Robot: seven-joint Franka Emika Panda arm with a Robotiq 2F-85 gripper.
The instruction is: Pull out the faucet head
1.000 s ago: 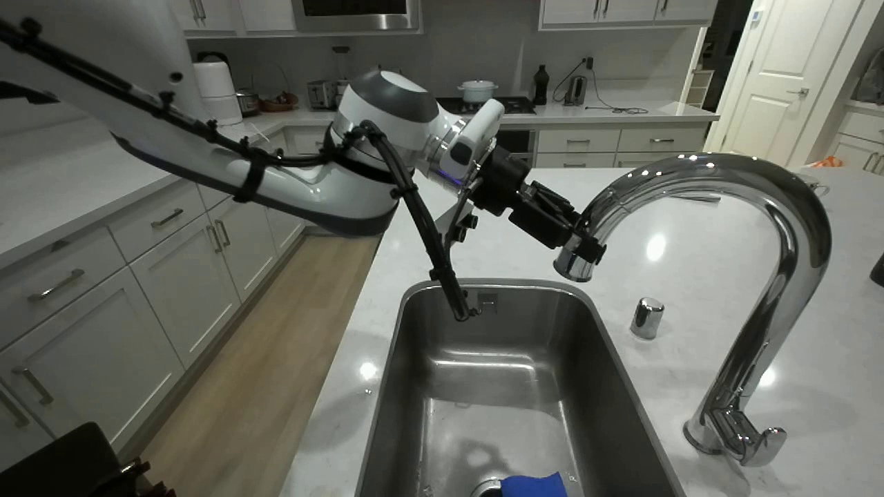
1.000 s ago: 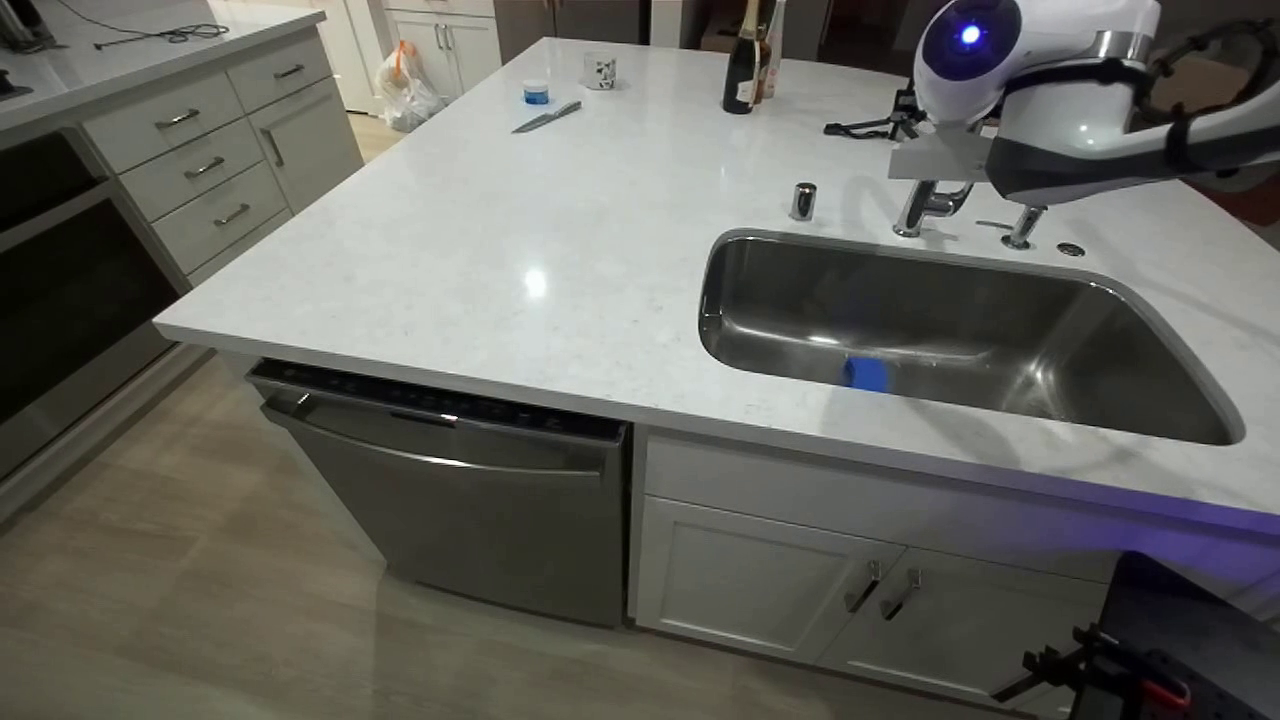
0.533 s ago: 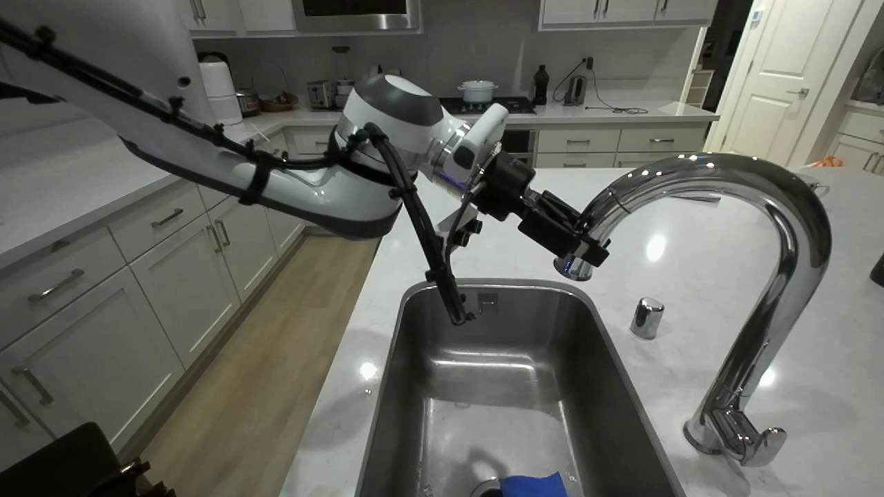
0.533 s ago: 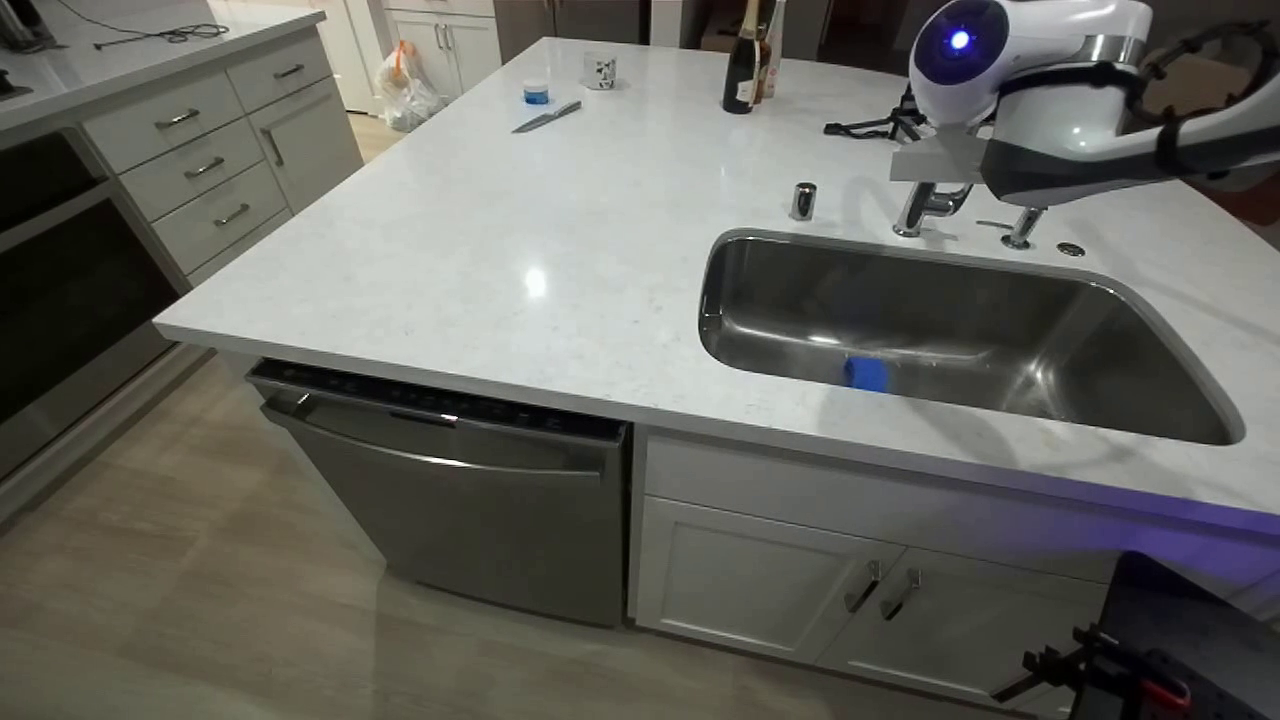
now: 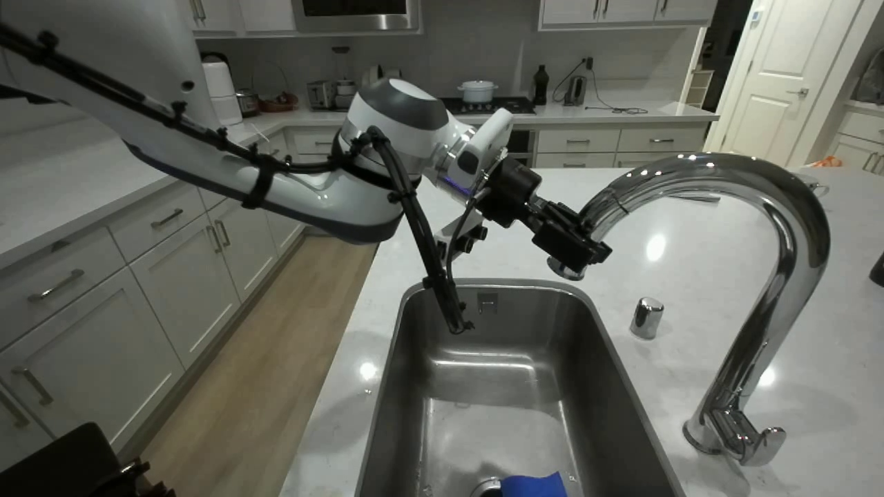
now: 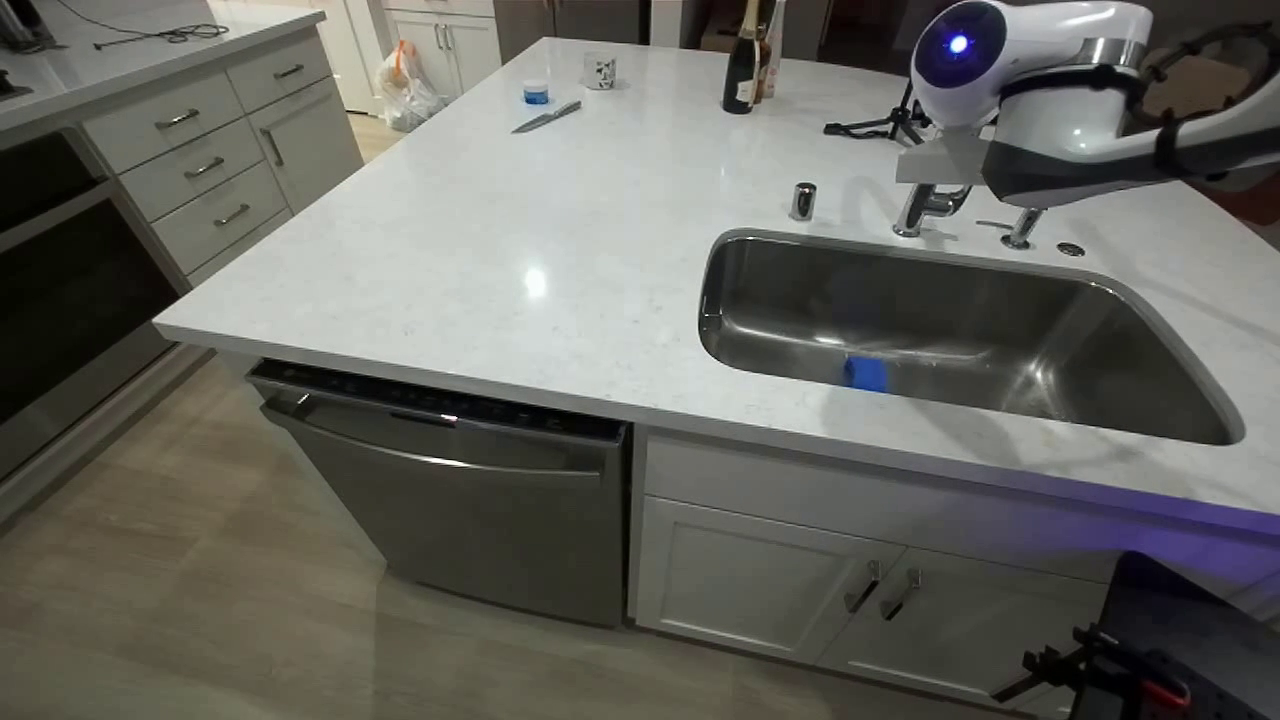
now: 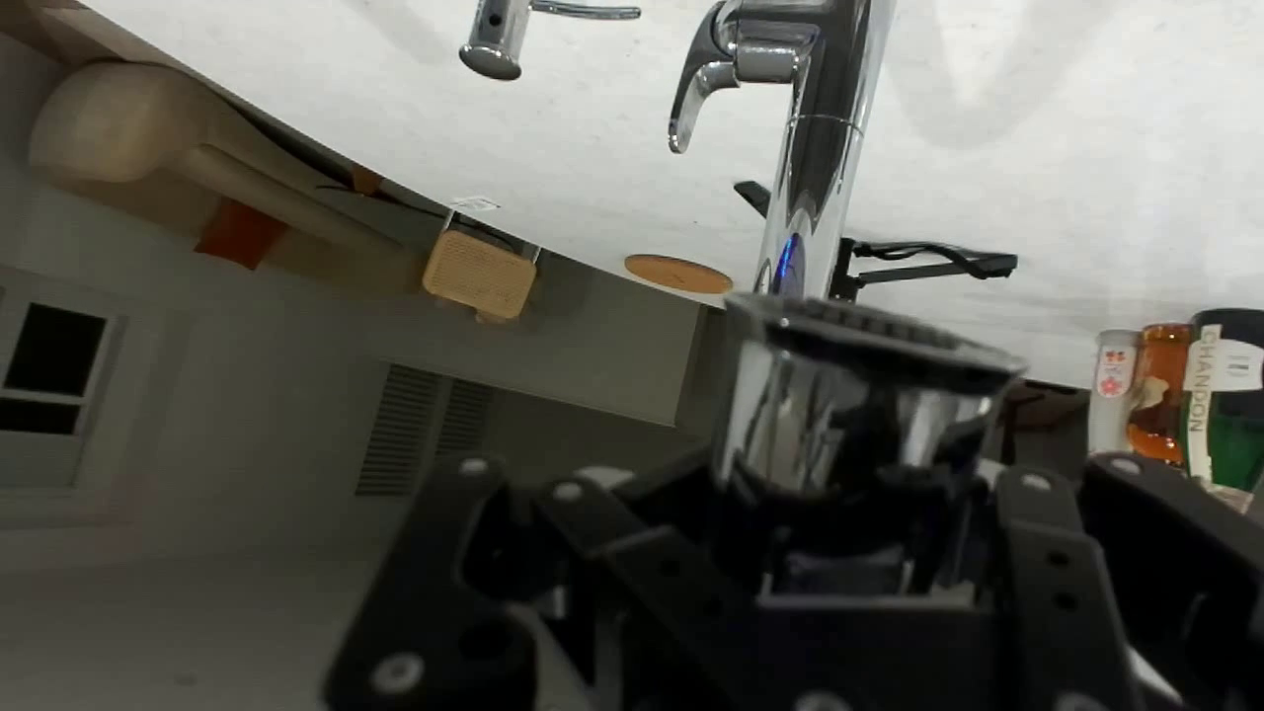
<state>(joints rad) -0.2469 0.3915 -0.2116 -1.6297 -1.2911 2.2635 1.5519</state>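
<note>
The chrome faucet head stands between my black fingers in the wrist view, its perforated end pointing up in that picture. In an exterior view only its lower rim shows below my gripper, whose fingers cover the rest. The jaws are closed around the head. Their contact surfaces are dark and blurred in the wrist view. The head sits at the end of the arched chrome spout, with no hose in sight. From another side my gripper is hidden behind the arm.
Below the head lies the steel sink with a blue cloth or sponge. Beside it stand a small chrome knob and the faucet's lever. Bottles, a black tripod and a knife are on the counter.
The jaws have closed on the faucet head. My gripper has shifted slightly right and down in an exterior view, and the head's rim has moved a little to the left there.
</note>
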